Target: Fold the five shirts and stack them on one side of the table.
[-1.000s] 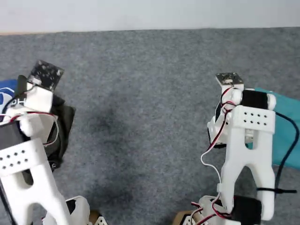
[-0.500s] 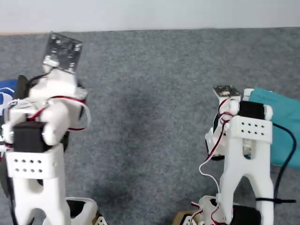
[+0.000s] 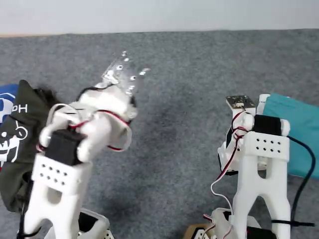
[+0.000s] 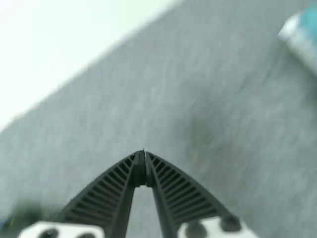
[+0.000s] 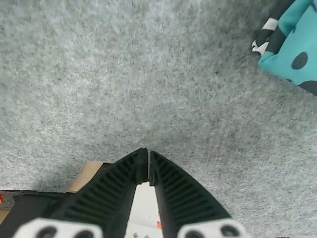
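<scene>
The dark olive shirt with a white cartoon print [image 3: 22,132] is lying bunched at the left edge of the grey felt-covered desk [image 3: 189,74]. It is partly covering a blue shirt [image 3: 6,94] beneath it. A second ago the white left arm [image 3: 84,139] was hanging right over this heap. Now it is swinging away from it toward the middle of the desk, so the dark shirt is coming fully into sight. The left gripper [image 4: 144,154] is travelling clenched, its jaws meeting at the tips with no cloth between them, and it is pointing across bare felt toward the far right.

The teal dotted shirt [image 3: 294,124] is waiting at the right edge, folded flat and unmoved over the last second. The white right arm [image 3: 261,159] is barely shifting beside it. The right gripper [image 5: 148,151] is also clenched on nothing, hovering over felt with the teal shirt's corner [image 5: 292,44] near but apart from it.

The left arm is leaving empty, and the left heap is probably still waiting to be folded. The dark shirt is likely the next one needing to be spread and folded.
</scene>
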Motion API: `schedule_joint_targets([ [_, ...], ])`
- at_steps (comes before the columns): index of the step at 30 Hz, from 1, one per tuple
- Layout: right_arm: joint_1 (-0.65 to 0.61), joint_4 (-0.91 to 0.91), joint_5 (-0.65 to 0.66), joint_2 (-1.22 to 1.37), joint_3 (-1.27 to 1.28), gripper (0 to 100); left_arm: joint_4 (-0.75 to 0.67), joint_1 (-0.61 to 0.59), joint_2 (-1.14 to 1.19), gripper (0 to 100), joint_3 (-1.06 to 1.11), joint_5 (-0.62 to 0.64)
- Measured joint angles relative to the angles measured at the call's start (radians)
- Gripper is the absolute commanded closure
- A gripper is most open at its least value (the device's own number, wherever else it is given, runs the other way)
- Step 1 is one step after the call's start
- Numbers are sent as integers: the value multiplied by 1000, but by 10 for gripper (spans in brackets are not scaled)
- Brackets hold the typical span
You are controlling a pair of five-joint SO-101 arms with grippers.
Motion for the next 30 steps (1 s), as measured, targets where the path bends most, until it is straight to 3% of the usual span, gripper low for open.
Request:
schedule_joint_targets([
  [8,0,0,0,0,0,989,107,-493,0,809,71,-334],
  [13,2,0,0,-2,3,989,109,-709,0,783,181,-494],
  [21,2,0,0,-2,3,989,-110,-911,0,782,548,-755],
  [30,0,0,0,-2,3,989,-334,-996,0,782,775,-885],
])
